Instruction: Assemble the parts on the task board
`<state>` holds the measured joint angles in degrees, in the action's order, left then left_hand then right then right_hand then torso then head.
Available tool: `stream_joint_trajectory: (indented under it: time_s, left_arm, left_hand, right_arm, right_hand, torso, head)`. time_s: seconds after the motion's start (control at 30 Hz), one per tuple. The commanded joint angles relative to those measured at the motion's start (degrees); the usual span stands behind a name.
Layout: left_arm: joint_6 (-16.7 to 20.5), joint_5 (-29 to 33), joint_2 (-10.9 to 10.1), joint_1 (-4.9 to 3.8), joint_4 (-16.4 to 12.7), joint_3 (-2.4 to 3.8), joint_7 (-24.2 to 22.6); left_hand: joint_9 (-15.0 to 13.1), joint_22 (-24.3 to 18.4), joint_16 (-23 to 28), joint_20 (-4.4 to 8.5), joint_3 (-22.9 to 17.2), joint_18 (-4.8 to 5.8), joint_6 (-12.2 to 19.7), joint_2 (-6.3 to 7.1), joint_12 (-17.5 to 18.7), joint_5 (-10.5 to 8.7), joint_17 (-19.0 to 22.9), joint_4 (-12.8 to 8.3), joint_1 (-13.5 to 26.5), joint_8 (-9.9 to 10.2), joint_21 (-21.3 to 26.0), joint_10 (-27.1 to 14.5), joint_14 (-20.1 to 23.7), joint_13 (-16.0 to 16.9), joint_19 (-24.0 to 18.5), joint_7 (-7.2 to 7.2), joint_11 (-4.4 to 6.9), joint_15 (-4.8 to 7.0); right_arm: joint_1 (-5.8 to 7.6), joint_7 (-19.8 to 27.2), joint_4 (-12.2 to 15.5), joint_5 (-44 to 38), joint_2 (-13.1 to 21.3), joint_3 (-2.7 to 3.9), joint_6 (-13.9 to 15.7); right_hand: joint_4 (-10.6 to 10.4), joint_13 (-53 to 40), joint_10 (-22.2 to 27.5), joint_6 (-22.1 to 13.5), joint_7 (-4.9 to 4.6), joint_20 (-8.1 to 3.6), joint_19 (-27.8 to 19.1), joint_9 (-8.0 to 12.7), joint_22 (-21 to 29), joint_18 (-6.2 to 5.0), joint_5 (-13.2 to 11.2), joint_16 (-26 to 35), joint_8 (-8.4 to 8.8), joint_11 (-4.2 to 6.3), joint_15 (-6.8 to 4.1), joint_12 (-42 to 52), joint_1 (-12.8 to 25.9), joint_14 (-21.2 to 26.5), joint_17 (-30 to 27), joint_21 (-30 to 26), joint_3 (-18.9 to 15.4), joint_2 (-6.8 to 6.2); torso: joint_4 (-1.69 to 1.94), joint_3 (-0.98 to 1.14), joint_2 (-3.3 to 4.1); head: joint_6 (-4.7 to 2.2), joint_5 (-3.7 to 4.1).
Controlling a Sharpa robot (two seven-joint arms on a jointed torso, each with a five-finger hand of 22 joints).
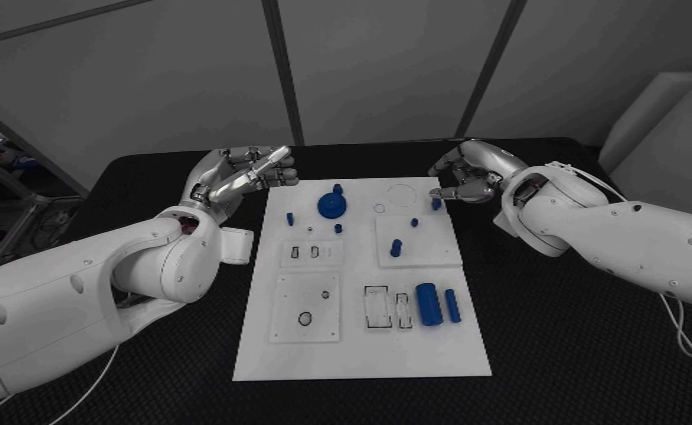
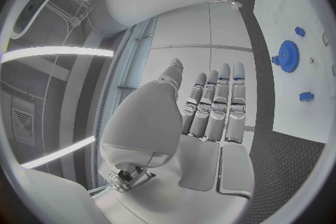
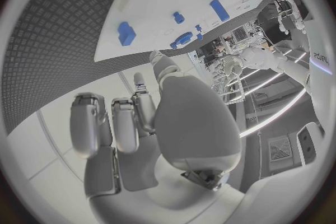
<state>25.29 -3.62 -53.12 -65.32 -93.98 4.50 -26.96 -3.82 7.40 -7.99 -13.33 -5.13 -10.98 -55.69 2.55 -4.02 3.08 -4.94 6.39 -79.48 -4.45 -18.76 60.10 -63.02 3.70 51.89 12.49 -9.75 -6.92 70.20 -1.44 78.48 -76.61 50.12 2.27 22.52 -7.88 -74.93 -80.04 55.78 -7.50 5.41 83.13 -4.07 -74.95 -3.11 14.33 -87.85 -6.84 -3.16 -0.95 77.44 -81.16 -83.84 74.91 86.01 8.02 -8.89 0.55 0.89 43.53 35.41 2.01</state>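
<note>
My left hand hovers off the task board's far-left corner, fingers straight and apart, holding nothing. My right hand sits at the far-right edge, fingers curled near a small blue peg — grasp or not, I cannot tell. Gear and cylinder lie loose on the board. Risk: a curled finger may knock the peg off its seat. Black textured counter; grey panelled walls behind.

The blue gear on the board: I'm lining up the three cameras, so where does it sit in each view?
Head view: blue gear on the task board's far part, nearer the left hand.
Left wrist view: gear on the board beyond the fingers.
Right wrist view: probably the blue piece at the board's edge.
Shared landmark: the white board.
</note>
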Motion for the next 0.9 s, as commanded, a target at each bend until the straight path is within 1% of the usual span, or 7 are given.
stream_joint_trajectory:
  time_s: [0.03, 0.07, 0.13, 0.27, 0.5, 0.67, 0.9]
  left_arm:
    - [-0.8, -0.4, 0.1, -0.06, 0.1, 0.05, -0.6]
    - [-0.8, -0.4, 0.2, -0.06, 0.1, 0.04, -0.6]
    - [-0.8, -0.4, 0.2, -0.05, 0.2, 0.04, -0.6]
    - [-0.8, -0.4, 0.3, -0.03, 0.3, 0.04, -0.6]
    - [-0.8, -0.4, 0.2, -0.02, 0.4, 0.04, -0.6]
    - [-0.8, -0.4, 0.2, -0.01, 0.4, 0.04, -0.6]
    - [-0.7, -0.4, 0.0, -0.01, 0.6, 0.04, -0.6]
  left_hand:
    - [0.0, -0.1, 0.1, 0.04, 0.0, 0.58, -0.1, -0.44, 0.2, -0.33, 0.0, -0.4, -0.1, 0.3, 0.4, 0.0, 0.1, 0.0, 0.3, 0.27, -0.06, -0.24]
    - [0.0, -0.1, 0.1, 0.04, 0.0, 0.58, -0.1, -0.44, 0.2, -0.33, 0.0, -0.4, -0.1, 0.3, 0.4, 0.0, 0.1, 0.0, 0.3, 0.27, -0.06, -0.24]
    - [0.0, -0.1, 0.1, 0.04, 0.0, 0.58, -0.1, -0.44, 0.2, -0.33, 0.0, -0.4, -0.1, 0.3, 0.4, 0.0, 0.1, 0.0, 0.3, 0.27, -0.06, -0.24]
    - [0.0, -0.1, 0.1, 0.04, 0.0, 0.58, -0.1, -0.44, 0.2, -0.33, 0.0, -0.4, -0.1, 0.3, 0.4, 0.0, 0.1, 0.0, 0.3, 0.27, -0.06, -0.24]
    - [0.0, -0.1, 0.1, 0.04, 0.0, 0.58, -0.1, -0.44, 0.2, -0.33, 0.0, -0.4, -0.1, 0.3, 0.4, 0.0, 0.1, 0.0, 0.3, 0.27, -0.06, -0.24]
    - [0.0, -0.1, 0.1, 0.04, 0.0, 0.58, -0.1, -0.44, 0.2, -0.33, 0.0, -0.4, -0.1, 0.3, 0.4, 0.0, 0.1, 0.0, 0.3, 0.27, -0.06, -0.24]
    - [0.0, -0.1, 0.1, 0.04, 0.0, 0.58, -0.1, -0.44, 0.2, -0.33, 0.0, -0.4, -0.1, 0.3, 0.4, 0.0, 0.1, 0.0, 0.3, 0.27, -0.06, -0.24]
  right_arm:
    - [0.05, 4.3, -0.9, 3.5, 0.3, 0.0, -1.5]
    - [0.03, 4.4, -1.3, 3.6, 0.3, 0.0, -1.6]
    - [0.01, 4.6, -2.0, 3.6, 0.4, -0.01, -1.8]
    - [-0.13, 4.4, -3.0, 3.3, 0.5, -0.01, -2.1]
    - [-0.85, 4.2, -3.9, 2.6, 0.1, -0.02, -2.9]
    - [-1.4, 4.1, -4.0, 2.3, -0.1, -0.02, -3.7]
    - [-2.38, 4.0, -3.7, 2.1, -0.1, -0.03, -4.9]
  right_hand:
    - [0.5, -0.1, 0.1, -0.3, 0.03, -0.22, -0.4, 0.2, -4.0, 0.65, 0.4, 0.3, 0.58, 0.42, -0.35, -0.4, -0.5, -4.9, 9.7, -0.4, 0.0, -0.01]
    - [0.5, 0.0, 0.2, -0.5, 0.0, -0.21, -0.4, 0.2, -4.0, 0.64, 0.4, 0.3, 0.72, 0.41, -0.33, -0.5, -0.6, -4.9, 9.7, -0.4, -0.1, -0.02]
    - [0.6, 0.1, 0.3, -0.9, -0.08, -0.19, -0.5, 0.3, -3.9, 0.61, 0.5, 0.4, 1.04, 0.36, -0.27, -0.6, -0.7, -4.9, 9.6, -0.5, -0.2, -0.03]
    - [0.5, 0.3, 0.4, -1.4, -0.23, -0.12, -0.6, 0.3, -3.7, 0.58, 0.5, 0.4, 1.5, 0.22, -0.14, -0.8, -0.5, -4.9, 9.6, -0.6, -0.7, -0.17]
    - [0.4, 0.4, 0.5, -1.7, -0.3, -0.07, -0.6, 0.3, -3.6, 0.56, 0.5, 0.4, 1.73, 0.16, -0.08, -0.9, -0.2, -4.8, 9.5, -0.6, -1.1, -0.2]
    - [0.3, 0.4, 0.5, -1.8, -0.36, -0.04, -0.7, 0.3, -3.5, 0.55, 0.6, 0.4, 1.84, 0.11, -0.04, -0.9, -0.1, -4.8, 9.5, -0.7, -1.3, -0.17]
    - [-0.1, 0.3, 0.4, -1.4, -0.53, 0.06, -0.6, 0.1, -3.6, 0.55, 0.8, 0.4, 1.74, -0.05, 0.09, -0.8, 0.4, -4.9, 9.6, -0.7, -1.8, 0.03]
  torso:
    - [0.08, -0.02, 0.08]
    - [0.07, 0.02, 0.1]
    - [0.12, 0.0, 0.11]
    - [0.18, -0.17, 0.07]
    - [0.09, -0.12, 0.06]
    - [0.19, -0.19, 0.06]
    - [0.08, -0.13, 0.05]
  head:
    - [-0.06, 0.63]
    - [-0.03, 0.74]
    - [-0.01, 0.82]
    - [0.07, 0.78]
    - [0.22, 0.54]
    - [0.4, 0.62]
    - [0.54, 0.53]
